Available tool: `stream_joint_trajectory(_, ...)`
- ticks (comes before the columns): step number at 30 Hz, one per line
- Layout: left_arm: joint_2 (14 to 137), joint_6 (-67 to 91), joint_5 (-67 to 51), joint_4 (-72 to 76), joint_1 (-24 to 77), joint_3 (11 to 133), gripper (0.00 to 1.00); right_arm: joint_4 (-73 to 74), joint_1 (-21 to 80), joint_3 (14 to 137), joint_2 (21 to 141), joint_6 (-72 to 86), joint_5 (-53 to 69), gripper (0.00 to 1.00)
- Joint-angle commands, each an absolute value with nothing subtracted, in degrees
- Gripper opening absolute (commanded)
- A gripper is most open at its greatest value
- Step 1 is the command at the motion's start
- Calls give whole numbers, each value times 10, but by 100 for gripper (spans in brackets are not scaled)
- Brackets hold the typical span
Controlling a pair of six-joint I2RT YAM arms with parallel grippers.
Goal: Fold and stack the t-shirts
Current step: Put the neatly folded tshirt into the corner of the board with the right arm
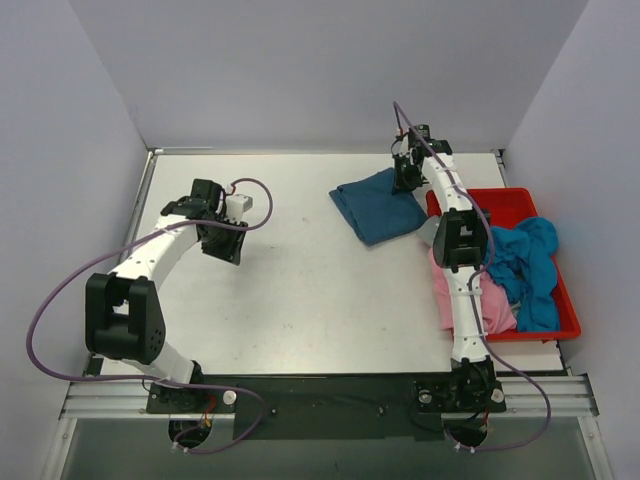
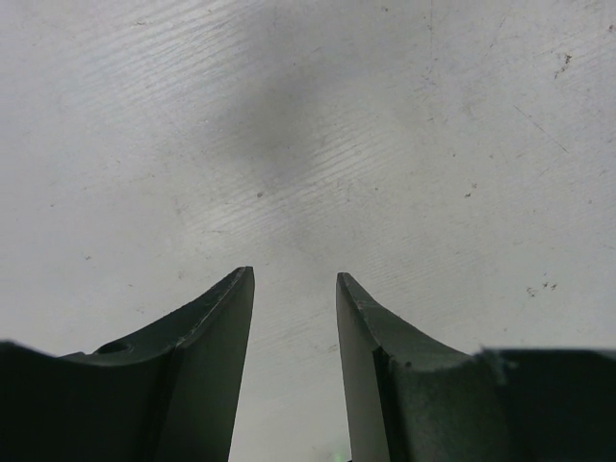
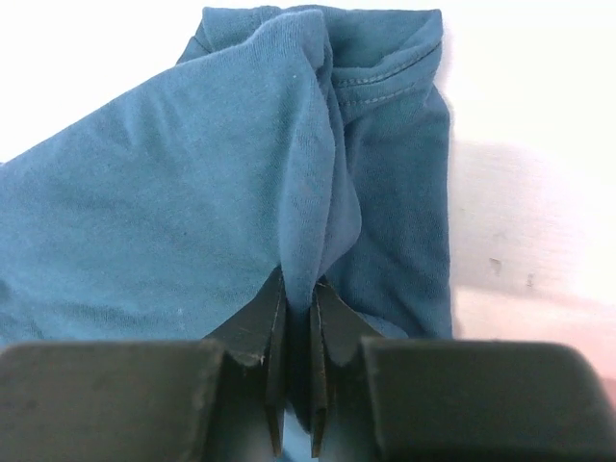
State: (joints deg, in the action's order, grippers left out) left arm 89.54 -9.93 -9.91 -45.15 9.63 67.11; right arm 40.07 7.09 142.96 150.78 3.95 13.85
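Right gripper (image 3: 298, 289) pinches the dark teal t-shirt (image 3: 173, 212).
Its jaws clamp a raised fold, at one o'clock on the table (image 1: 300, 300); turquoise t-shirt (image 1: 530, 262) and pink t-shirt (image 1: 497, 308) lie in the red tray (image 1: 570, 322) at three; left gripper (image 2: 294, 281), half-parted and empty, at ten.

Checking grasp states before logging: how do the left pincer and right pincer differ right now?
Left pincer has its jaws apart with nothing between them; right pincer is shut on a pinched fold of the dark teal t-shirt. Left pincer is over bare table on the left side; right pincer is at the far right, next to the red tray. Both are dark and two-fingered.
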Motion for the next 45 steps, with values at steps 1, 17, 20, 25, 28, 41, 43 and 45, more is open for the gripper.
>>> stream_joint_trajectory(1,898,-107,-93,-458,92,701,50,380,42,1447,1477,58,116,0)
stream_joint_trajectory(17,912,-120,-69,-469,91,718,50,287,-54,1448,1472,-11,138,0)
stream_joint_trajectory(20,917,-124,-60,-475,91,722,50,294,-73,1445,1469,-35,130,0)
stream_joint_trajectory(25,928,-134,-47,-490,87,736,49,294,-109,1436,1463,-49,97,0)
stream_joint_trajectory(28,936,-137,-40,-497,83,751,49,297,-137,1422,1459,0,84,0)
stream_joint_trajectory(41,947,-134,-53,-487,81,762,49,251,-206,1231,1366,325,47,0)
stream_joint_trajectory(43,941,-136,-53,-487,80,760,50,246,-204,1235,1362,336,47,13)
stream_joint_trajectory(45,938,-139,-53,-487,80,759,50,247,-204,1234,1346,339,27,34)
